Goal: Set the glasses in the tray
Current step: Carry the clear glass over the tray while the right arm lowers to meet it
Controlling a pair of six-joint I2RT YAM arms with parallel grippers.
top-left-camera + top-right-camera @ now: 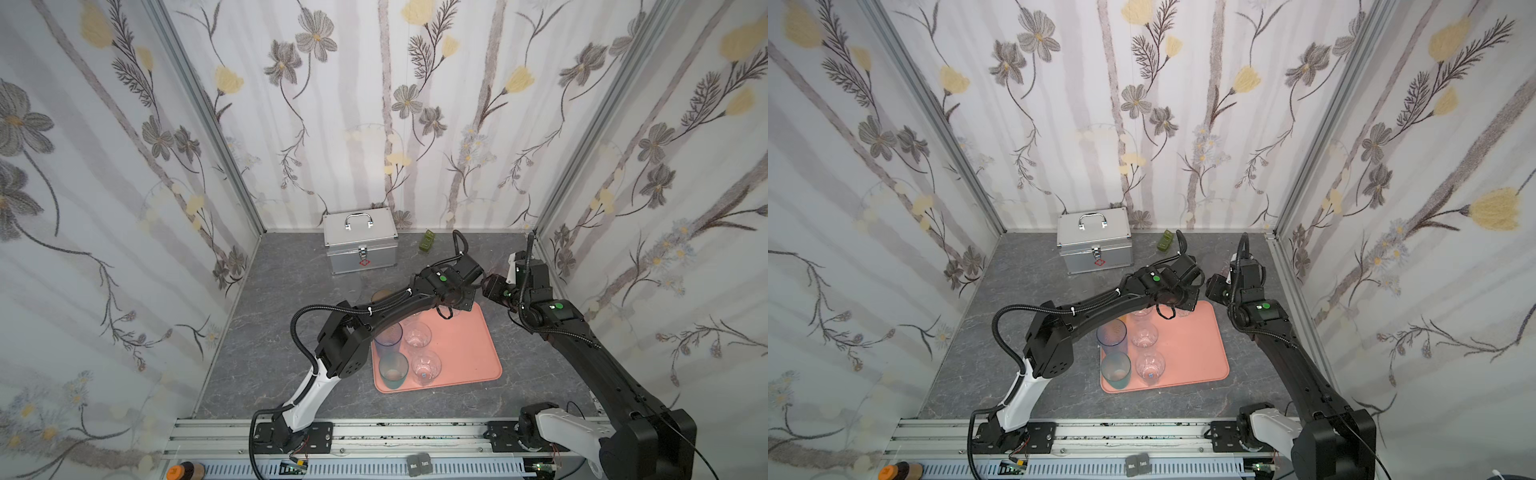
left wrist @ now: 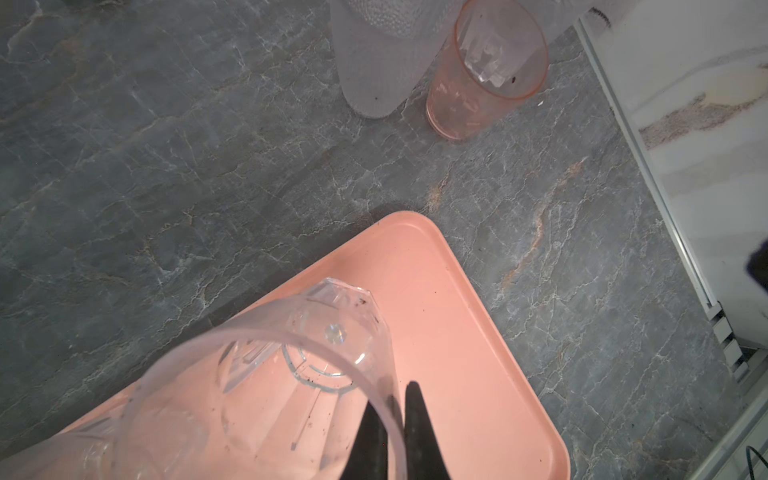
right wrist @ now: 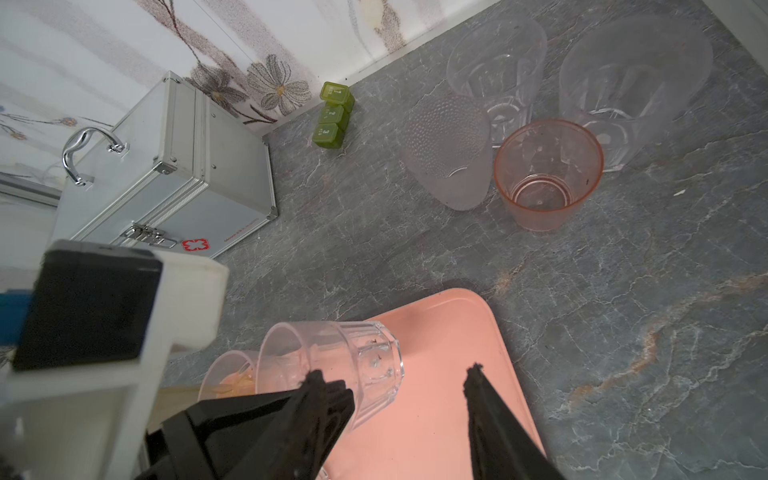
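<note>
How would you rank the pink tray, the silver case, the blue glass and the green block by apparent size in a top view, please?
1. pink tray
2. silver case
3. blue glass
4. green block
The case and block stand farther from the camera, so their real sizes may be understated.

My gripper (image 3: 397,372) hangs with fingers (image 3: 490,415) spread above the corner of the tray (image 3: 449,332); an upright clear glass (image 3: 353,353) is by one finger. Beyond stand a pinkish tumbler (image 3: 548,174), a frosted glass (image 3: 449,153) and a silver case (image 3: 166,174).

Lab robot cell: floral-papered panels (image 1: 104,208) above aluminium mounting rail (image 1: 415,430).
</note>
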